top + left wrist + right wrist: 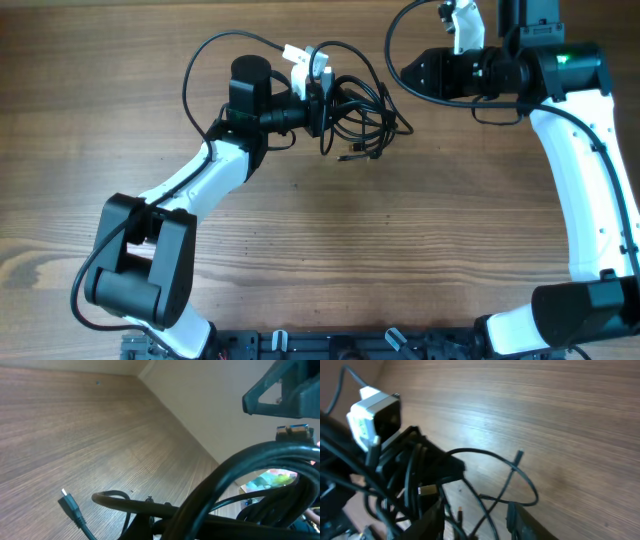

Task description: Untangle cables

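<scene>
The cables [362,118] form a loose black tangle in the air above the wooden table, back centre. My left gripper [324,104] reaches in from the left and is shut on the tangle's left side. In the left wrist view thick cable loops [240,490] fill the foreground and hide the fingers, while one small plug end [71,506] hangs above the wood. My right gripper [404,72] hovers just right of the tangle, pointing left. In the right wrist view it [475,521] stands open, with thin cable strands [492,477] running across the gap between its fingers, untouched.
The left arm's own thick wire [210,55] arcs behind its wrist. The left wrist's white camera block [370,415] sits close to the tangle. The table's far edge meets a pale wall [200,400]. Both arm bases [150,290] stand at the front.
</scene>
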Robot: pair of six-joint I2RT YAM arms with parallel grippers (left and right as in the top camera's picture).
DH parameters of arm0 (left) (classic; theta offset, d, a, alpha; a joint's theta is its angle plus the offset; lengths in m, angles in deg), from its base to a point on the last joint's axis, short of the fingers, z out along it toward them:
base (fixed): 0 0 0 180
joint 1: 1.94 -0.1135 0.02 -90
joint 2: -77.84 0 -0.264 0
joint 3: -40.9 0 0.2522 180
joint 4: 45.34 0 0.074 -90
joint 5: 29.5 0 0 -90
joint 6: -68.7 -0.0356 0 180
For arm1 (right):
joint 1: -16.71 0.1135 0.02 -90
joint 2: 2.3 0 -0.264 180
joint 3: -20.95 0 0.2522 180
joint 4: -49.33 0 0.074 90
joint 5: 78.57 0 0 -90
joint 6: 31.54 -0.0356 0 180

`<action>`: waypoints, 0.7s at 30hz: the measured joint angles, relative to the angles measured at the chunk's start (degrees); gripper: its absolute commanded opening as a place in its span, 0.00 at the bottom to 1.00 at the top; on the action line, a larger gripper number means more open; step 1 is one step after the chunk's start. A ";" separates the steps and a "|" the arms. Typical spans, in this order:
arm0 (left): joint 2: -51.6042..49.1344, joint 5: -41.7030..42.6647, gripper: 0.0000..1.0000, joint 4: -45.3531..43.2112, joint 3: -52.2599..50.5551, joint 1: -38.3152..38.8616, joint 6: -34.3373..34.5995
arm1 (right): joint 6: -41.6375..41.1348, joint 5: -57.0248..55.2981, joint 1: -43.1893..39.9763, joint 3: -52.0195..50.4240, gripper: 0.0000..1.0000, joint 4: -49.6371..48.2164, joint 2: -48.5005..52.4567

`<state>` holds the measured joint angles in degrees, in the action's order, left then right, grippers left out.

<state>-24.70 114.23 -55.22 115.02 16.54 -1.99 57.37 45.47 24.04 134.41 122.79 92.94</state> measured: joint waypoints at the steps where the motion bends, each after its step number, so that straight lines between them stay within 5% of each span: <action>1: 0.00 0.07 0.04 -0.09 0.00 0.00 -0.02 | 1.31 1.75 0.00 0.00 0.47 0.81 0.00; 8: 0.00 -0.09 0.04 -0.48 0.00 -0.20 2.25 | 14.49 4.85 0.00 0.04 0.58 8.22 0.00; 17: 0.00 -1.92 0.04 -0.42 0.00 -5.49 30.16 | 29.53 7.76 -1.88 0.04 0.59 10.86 1.44; 21: 0.00 2.64 0.04 -0.46 0.00 -5.79 36.81 | 32.26 10.56 -1.86 0.04 0.58 7.78 3.96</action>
<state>-24.70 116.88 -55.68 115.02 10.75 34.82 89.64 56.02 22.19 134.45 130.57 96.90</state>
